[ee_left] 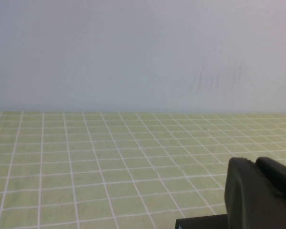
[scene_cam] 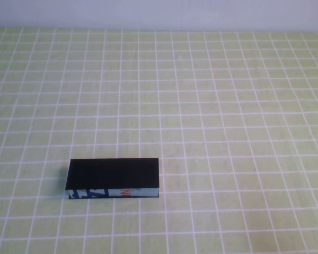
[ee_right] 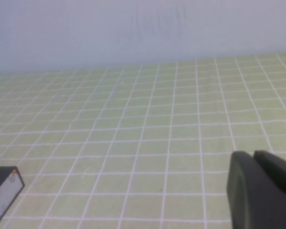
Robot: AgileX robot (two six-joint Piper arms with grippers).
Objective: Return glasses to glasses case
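On the green-checked tabletop (scene_cam: pixel 228 106), toward the robot's left and near its edge, the glasses case (scene_cam: pixel 114 178) lies with lid closed, printed front facing the robot. The right tool (ee_right: pixel 263 193) sits parked off to the side, fingers together. The left tool (ee_left: pixel 260 191) is parked too, fingers together

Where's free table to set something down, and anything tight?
Bare cloth runs from the glasses case back to the wall and across the robot's right side. Only the case's spot, front-left, is taken. Left gripper and right gripper, shut, stay off the high view.
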